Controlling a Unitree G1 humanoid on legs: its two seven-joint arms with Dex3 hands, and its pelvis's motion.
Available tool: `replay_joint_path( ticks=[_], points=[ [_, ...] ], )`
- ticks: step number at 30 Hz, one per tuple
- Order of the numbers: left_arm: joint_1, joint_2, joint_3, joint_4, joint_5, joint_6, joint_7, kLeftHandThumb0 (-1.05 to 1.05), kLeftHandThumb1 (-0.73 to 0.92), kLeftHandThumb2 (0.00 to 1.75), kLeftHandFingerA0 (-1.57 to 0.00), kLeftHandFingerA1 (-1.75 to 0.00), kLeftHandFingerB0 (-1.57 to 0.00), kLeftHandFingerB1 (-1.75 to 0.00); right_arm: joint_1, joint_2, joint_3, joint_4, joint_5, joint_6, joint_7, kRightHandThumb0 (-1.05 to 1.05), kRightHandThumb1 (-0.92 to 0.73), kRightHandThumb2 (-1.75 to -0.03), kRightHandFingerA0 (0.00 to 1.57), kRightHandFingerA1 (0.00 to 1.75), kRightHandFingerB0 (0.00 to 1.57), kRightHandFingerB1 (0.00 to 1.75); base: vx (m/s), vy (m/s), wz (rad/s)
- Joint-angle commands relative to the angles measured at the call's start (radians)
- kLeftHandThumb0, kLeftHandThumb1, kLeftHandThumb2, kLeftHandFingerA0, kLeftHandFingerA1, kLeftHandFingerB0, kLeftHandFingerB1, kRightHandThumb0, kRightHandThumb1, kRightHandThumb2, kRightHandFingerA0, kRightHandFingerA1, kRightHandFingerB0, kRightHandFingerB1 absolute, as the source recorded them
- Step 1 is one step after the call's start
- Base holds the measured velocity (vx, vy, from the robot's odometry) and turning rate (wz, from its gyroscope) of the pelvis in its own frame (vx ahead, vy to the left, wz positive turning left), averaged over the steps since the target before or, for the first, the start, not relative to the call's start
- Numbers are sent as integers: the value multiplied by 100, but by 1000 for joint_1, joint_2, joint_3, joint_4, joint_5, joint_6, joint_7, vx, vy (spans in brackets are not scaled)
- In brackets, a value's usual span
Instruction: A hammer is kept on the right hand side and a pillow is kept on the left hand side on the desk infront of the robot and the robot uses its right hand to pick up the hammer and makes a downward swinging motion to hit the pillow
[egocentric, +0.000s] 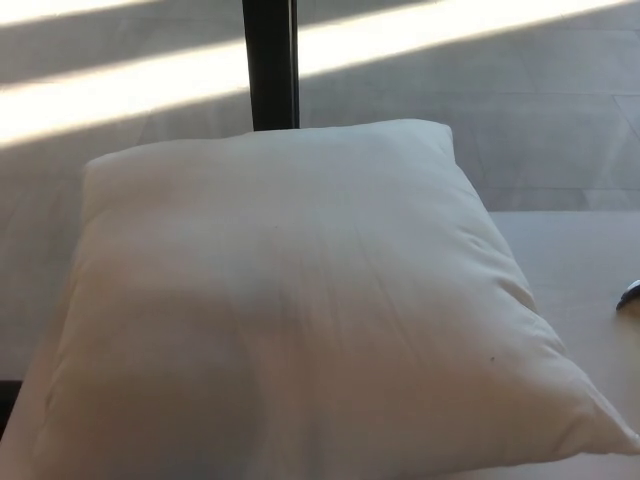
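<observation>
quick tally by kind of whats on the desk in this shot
pillow: 1
metallic object cut off at the right edge, too little showing to name: 1
total: 2
No robot hand is in view.

The pillow (300, 310) is showing plain off-white, unpatterned, with one tiny dark speck. The worktop (575, 265) is looking pale cream. The floor (500, 110) is appearing grey, striped by bright sunlight. A post (269, 62) is showing black.
</observation>
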Motion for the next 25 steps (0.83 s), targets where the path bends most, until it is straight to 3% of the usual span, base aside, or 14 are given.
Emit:
replay_joint_path(
  ticks=[1, 4, 7, 8, 9, 10, 11, 12, 13, 17, 19, 20, 25],
  points=[
    [1, 57, -5, -10, 13, 15, 11, -74, 82, 65, -73, -53, -63, -48, -38, 87, -338, 477, 165, -117, -310, -44, -67, -60, 5, 46, 30, 33, 0, 0, 0],
    [0, 56, -4, -8, 12, 13, 11, -74, 82, 65, -73, -53, -64, -49, -54, 103, -357, 558, 174, -133, -335, -44, -66, -60, 4, 46, 32, 33, 0, 0, 0],
    [7, 51, 3, -4, 5, 13, 11, -75, 80, 64, -76, -55, -68, -50, -40, 189, -453, 591, 285, -93, -312, -44, -67, -60, 7, 46, 31, 34, 0, 0, 0],
    [9, 51, -1, -4, 10, 6, 9, -75, 81, 64, -75, -55, -66, -50, -43, 199, -478, 623, 312, -89, -280, -41, -66, -60, 14, 48, 38, 39, 0, 0, 0],
    [6, 51, -2, -4, 11, 10, 19, -76, 80, 64, -77, -56, -69, -50, -43, 205, -503, 642, 349, -51, -219, -45, -75, -63, 4, 47, 22, 36, 0, 0, 0],
    [0, 51, 3, -2, 5, 27, 27, -77, 80, 64, -77, -56, -69, -49, -42, 207, -539, 677, 396, -1, -131, -53, -71, -80, 2, 36, 11, 38, 0, 0, 0],
    [4, 53, -1, -7, 9, 22, 20, -77, 82, 64, -71, -55, -63, -48, -50, 216, -591, 697, 444, 8, -105, -39, -72, -62, 13, 53, 16, 33, 0, 0, 0],
    [11, 55, -6, -15, 13, 11, 4, -77, 81, 65, -69, -54, -61, -48, -56, 239, -680, 711, 534, 13, -65, -33, -67, -60, 29, 57, 25, 37, 0, 0, 0],
    [13, 54, -5, -16, 11, 9, -3, -77, 81, 65, -69, -54, -61, -48, -53, 251, -713, 703, 563, 6, -45, -33, -67, -60, 29, 57, 25, 37, 0, 0, 0],
    [10, 49, -4, -9, 12, 3, 10, -75, 82, 65, -73, -56, -64, -49, -47, 255, -694, 708, 516, -19, 33, -39, -70, -61, 25, 48, 19, 33, 0, 0, 0],
    [10, 45, 3, -10, 4, 10, 16, -74, 81, 64, -74, -54, -63, -48, -56, 253, -714, 722, 532, -17, 99, -46, -72, -62, 13, 44, 14, 30, 0, 0, 0],
    [10, 44, 5, -13, 1, 17, 12, -73, 82, 64, -71, -55, -62, -49, -53, 272, -718, 703, 540, -17, 132, -48, -71, -63, 7, 47, 20, 34, 0, 0, 0],
    [1, 40, -7, -8, 15, 8, 28, -73, 83, 65, -71, -56, -59, -49, -35, 290, -699, 725, 503, -29, 204, -58, -74, -63, 5, 41, 16, 31, 0, 0, 0]
  ],
)
